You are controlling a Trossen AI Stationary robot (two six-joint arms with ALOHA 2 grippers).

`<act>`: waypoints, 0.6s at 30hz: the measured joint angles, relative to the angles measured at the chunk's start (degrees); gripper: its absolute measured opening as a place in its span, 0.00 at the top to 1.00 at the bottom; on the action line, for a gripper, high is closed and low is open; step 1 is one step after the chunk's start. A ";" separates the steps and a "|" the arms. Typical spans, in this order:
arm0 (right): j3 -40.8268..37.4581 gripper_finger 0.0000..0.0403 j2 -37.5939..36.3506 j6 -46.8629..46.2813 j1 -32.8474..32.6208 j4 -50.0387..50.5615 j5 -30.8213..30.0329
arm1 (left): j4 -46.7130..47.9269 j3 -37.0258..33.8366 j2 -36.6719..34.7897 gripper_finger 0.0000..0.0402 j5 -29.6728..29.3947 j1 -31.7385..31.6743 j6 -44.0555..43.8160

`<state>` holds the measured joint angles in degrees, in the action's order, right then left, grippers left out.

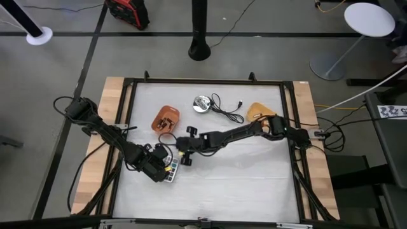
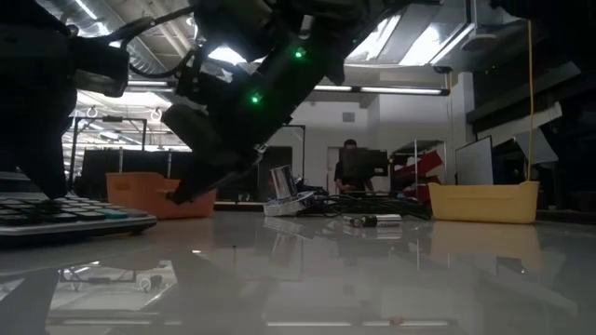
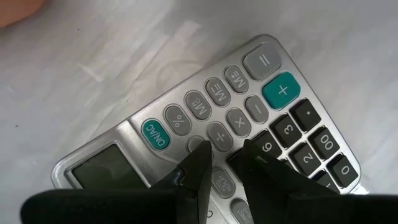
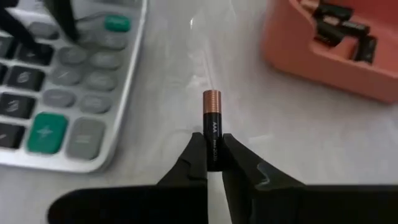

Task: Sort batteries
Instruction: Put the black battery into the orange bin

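The right hand (image 4: 212,163) pinches a battery (image 4: 212,124) tight between its fingers, just beside the calculator (image 4: 68,81) and near the orange tray (image 4: 329,56), while the left hand (image 3: 222,163), nearly closed, presses empty on the calculator keys.

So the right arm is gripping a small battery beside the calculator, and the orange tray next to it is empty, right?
Not quite: the orange tray is not empty. The right wrist view shows dark batteries lying in it. The rest holds: the right gripper clamps an AAA battery beside the calculator.
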<state>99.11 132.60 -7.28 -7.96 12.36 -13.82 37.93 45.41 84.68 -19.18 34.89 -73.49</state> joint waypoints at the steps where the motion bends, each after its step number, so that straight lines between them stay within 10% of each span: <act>1: 0.33 0.96 0.00 0.25 0.48 0.11 0.08 | -0.02 0.00 0.00 0.81 0.00 0.00 -0.01; 18: 5.60 0.94 -0.15 1.78 10.12 -5.58 0.41 | 0.01 0.00 0.00 0.81 0.04 0.00 0.10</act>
<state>104.71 132.44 -5.50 2.16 6.78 -13.40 37.94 45.41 84.68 -19.14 34.89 -73.39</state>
